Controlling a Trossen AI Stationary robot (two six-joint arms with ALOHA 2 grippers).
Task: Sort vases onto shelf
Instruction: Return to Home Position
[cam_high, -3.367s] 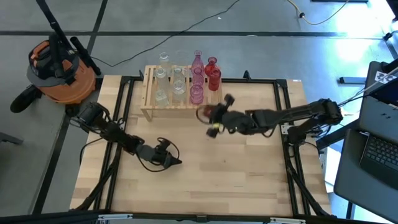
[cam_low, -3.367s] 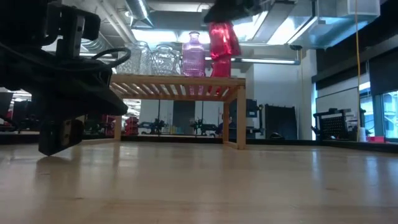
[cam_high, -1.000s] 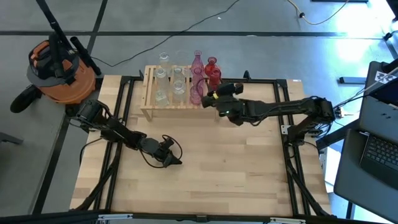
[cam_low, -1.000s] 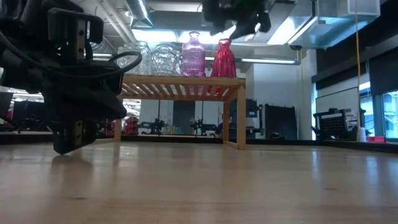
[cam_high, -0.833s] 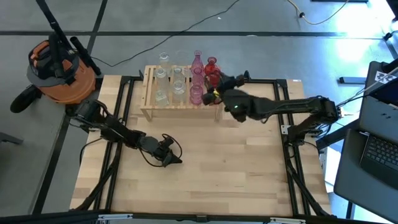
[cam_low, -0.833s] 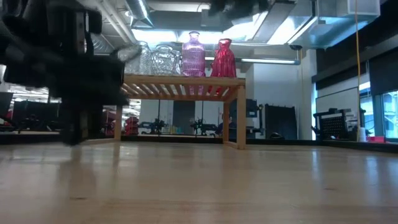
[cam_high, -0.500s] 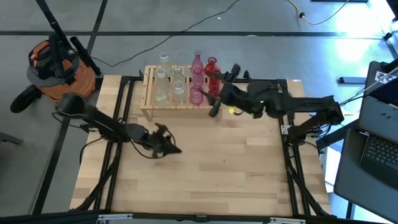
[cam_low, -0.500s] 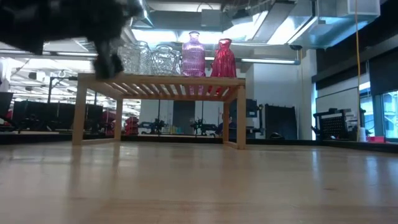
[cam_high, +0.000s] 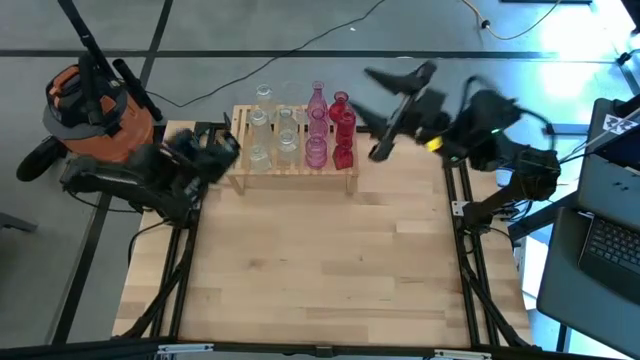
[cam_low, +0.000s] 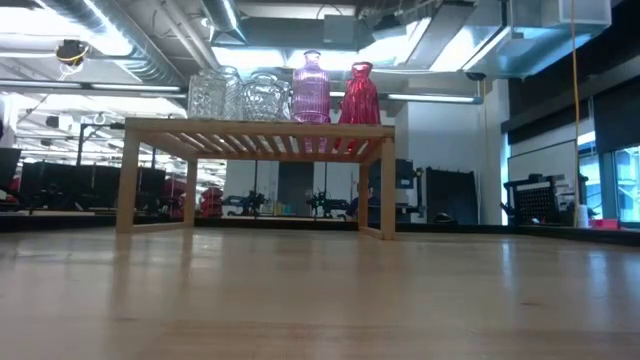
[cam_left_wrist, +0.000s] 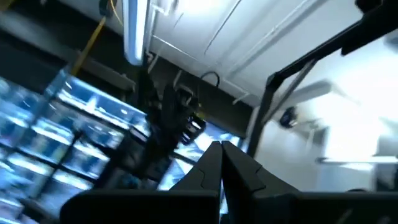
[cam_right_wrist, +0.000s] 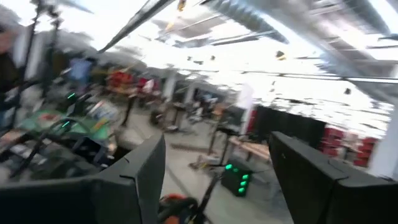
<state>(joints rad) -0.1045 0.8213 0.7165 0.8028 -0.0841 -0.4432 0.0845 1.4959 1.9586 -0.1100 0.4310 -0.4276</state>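
The right gripper (cam_high: 373, 112) sits in the upper right-centre of the high view, just right of the shelf's right end. Its two dark fingers are spread wide with nothing between them. The right wrist view (cam_right_wrist: 217, 143) shows the same broad gap, with the room behind.

The left gripper (cam_high: 222, 150) is at the upper left, just beside the shelf's left end. In the left wrist view (cam_left_wrist: 221, 148) its fingers are pressed together on nothing, pointing at ceiling lights.

Between the two arms stands the shelf (cam_high: 290, 176), a pale wooden rack with a slatted top and short square legs (cam_low: 260, 128). It is set against the table's upper edge.

On the shelf, reading left to right in the high view:
- Two lines of clear vases (cam_high: 260, 125) of ribbed glass.
- A line of pink vases (cam_high: 317, 124).
- A line of red vases (cam_high: 343, 126) nearest the right end.

The low view shows them upright: squat clear ones (cam_low: 262, 97), a slim-necked pink one (cam_low: 311, 88) and a red one (cam_low: 360, 95).

The light plank tabletop (cam_high: 330, 270) has nothing on it from the shelf's front down to the lower edge. Black frame rails (cam_high: 470, 270) run along its left and right sides.

An orange shop vacuum (cam_high: 95, 112) stands off the upper-left corner. A laptop (cam_high: 605, 250) sits at the right edge.
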